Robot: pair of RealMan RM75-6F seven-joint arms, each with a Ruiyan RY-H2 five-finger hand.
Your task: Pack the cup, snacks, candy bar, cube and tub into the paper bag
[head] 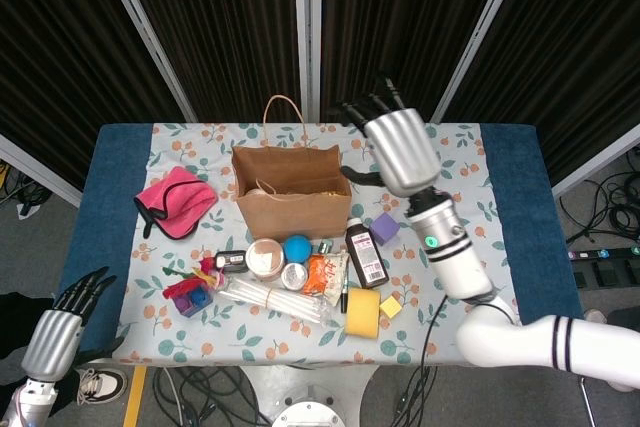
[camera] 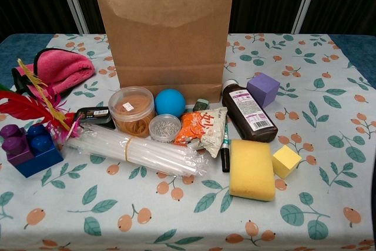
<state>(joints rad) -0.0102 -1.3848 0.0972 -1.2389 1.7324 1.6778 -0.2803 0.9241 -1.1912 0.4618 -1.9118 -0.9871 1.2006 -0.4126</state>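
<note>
Worktop (head: 470, 152) edges leave bare floral cloth along the right side and the front strip, while the clutter gathers at centre-left. Off its lower-left corner hangs the left hand (head: 55, 332), fingers apart and holding nothing. A pink cloth (head: 175, 202) lies near the left edge, apart from the paper bag (camera: 164, 33), which stands upright with its mouth open. Before the bag sit a round tub (camera: 131, 110) of rubber bands, a blue ball (camera: 170, 102), an orange snack packet (camera: 201, 128) and a brown bottle (camera: 249, 115), close together. A purple cube (camera: 262, 89) rests just right of the bottle. Above it hovers the right hand (head: 402, 147), fingers spread and empty.
</note>
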